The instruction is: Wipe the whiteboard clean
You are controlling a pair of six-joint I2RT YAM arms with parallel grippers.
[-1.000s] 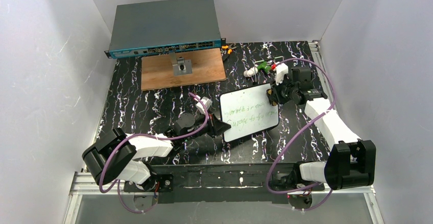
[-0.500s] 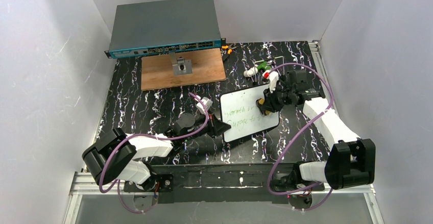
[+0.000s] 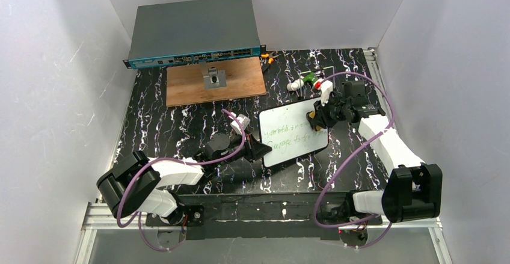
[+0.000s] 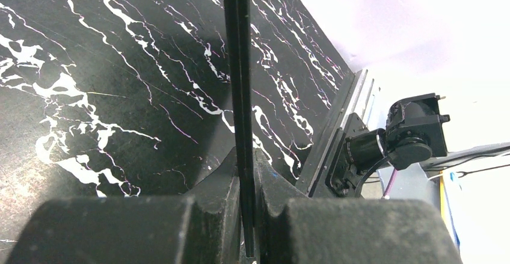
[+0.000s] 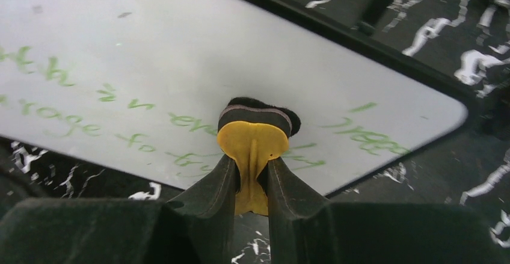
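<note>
The whiteboard (image 3: 293, 134) lies right of centre on the black marbled table, with green handwriting across its middle and lower part. My left gripper (image 3: 260, 150) is shut on its left edge; in the left wrist view the whiteboard (image 4: 239, 83) shows edge-on, pinched between the fingers (image 4: 224, 177). My right gripper (image 3: 315, 119) is shut on a yellow eraser (image 5: 252, 141) with a black felt face. The felt rests on the whiteboard (image 5: 180, 53) near its right end, over the green writing.
A grey network switch (image 3: 195, 29) stands at the back, with a brown wooden board (image 3: 240, 83) carrying a small metal part (image 3: 214, 79) in front of it. Markers (image 3: 304, 80) lie behind the whiteboard. White walls close in both sides.
My right gripper swept the eraser left across the whiteboard's upper right part, then came back a little to the right. Some green writing there looks fainter. The left arm held still.
</note>
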